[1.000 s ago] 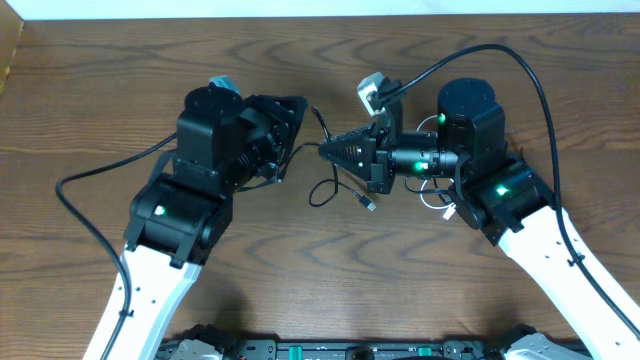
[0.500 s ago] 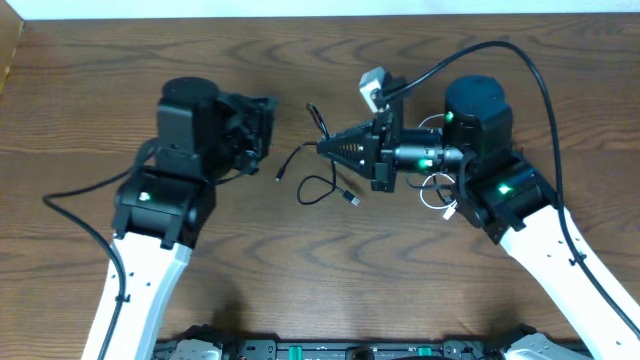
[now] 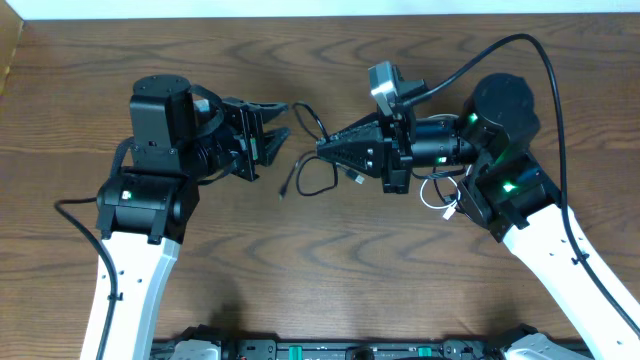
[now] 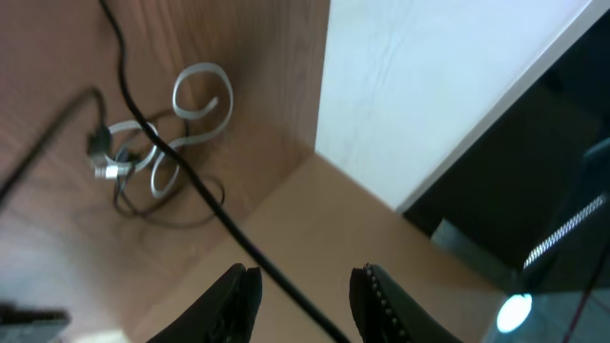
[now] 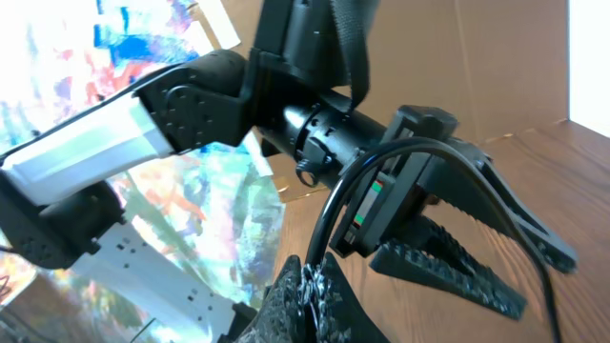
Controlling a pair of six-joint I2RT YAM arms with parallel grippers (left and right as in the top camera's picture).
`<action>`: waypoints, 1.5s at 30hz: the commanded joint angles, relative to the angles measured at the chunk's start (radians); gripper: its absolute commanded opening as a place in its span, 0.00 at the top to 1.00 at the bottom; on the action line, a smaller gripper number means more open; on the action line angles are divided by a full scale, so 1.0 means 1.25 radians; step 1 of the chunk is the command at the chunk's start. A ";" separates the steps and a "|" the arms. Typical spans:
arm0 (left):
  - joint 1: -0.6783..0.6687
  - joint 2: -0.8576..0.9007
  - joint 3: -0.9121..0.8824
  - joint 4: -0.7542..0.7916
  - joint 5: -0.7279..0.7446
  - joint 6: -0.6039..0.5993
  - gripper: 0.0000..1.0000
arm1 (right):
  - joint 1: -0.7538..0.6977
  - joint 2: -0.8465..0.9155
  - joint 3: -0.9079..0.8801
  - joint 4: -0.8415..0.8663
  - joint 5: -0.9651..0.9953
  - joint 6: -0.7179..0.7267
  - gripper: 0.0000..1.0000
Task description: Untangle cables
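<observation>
Cables [image 3: 296,172] seen from overhead come in two colours. Black cable loops hang in the air just below and left of the right gripper [image 3: 322,148], and one more black strand arcs up from that gripper's tip. Whether this black run is one cable or two I cannot tell. One small plug [image 3: 355,178] hangs just under the right gripper. One white cable [image 3: 432,200] lies behind the right gripper, partly beneath its arm. The right gripper's two fingers are pressed together on the black cable. The left gripper [image 3: 283,120] faces it from close by, its two fingers spread and nothing between them that it grips.

From the left wrist, the left gripper [image 4: 305,286] shows two fingertips standing apart. One black line [image 4: 191,181] crosses the view on a slant and passes between them; I cannot tell if it touches either. The white cable [image 4: 205,95] curls in two loops on the table beyond, with one thin black loop [image 4: 167,214] beside it.

From the right wrist, the right gripper [image 5: 310,286] pinches one black cable [image 5: 381,157], which rises from the closed tips and arches over. The left gripper [image 5: 543,281] sits just beyond, two ribbed fingers [image 5: 448,262] parted.
</observation>
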 commanded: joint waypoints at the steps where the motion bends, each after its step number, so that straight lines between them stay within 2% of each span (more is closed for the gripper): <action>1: 0.003 -0.001 0.010 -0.001 0.089 -0.008 0.63 | -0.002 -0.010 0.009 0.021 -0.040 0.035 0.99; 9: 0.003 -0.001 0.010 0.002 0.095 -0.008 0.63 | -0.001 -0.010 0.009 0.023 -0.050 0.046 0.99; 13: 0.003 -0.001 0.010 0.002 0.140 -0.024 0.62 | -0.001 -0.010 0.009 0.023 -0.049 0.045 0.99; 17: 0.003 -0.001 0.010 0.002 0.199 -0.064 0.62 | -0.001 -0.010 0.009 0.023 -0.049 0.024 0.99; 23: 0.003 -0.001 0.010 0.002 0.213 -0.073 0.61 | -0.005 -0.010 0.009 0.022 -0.049 -0.020 0.99; 25: 0.003 -0.001 0.010 0.002 0.237 -0.097 0.55 | -0.009 -0.010 0.009 0.022 -0.049 -0.027 0.99; 30: 0.003 -0.001 0.010 0.002 0.246 -0.110 0.55 | -0.008 -0.010 0.009 0.022 -0.049 -0.026 0.99; 36: 0.003 -0.001 0.010 0.002 0.234 -0.110 0.66 | -0.009 -0.010 0.009 0.022 -0.049 -0.026 0.99; 40: 0.003 -0.001 0.010 0.002 0.234 -0.110 0.67 | -0.010 -0.010 0.009 0.022 -0.049 -0.026 0.99; 45: 0.003 -0.001 0.010 0.002 0.231 -0.110 0.75 | -0.011 -0.010 0.009 0.022 -0.049 -0.026 0.99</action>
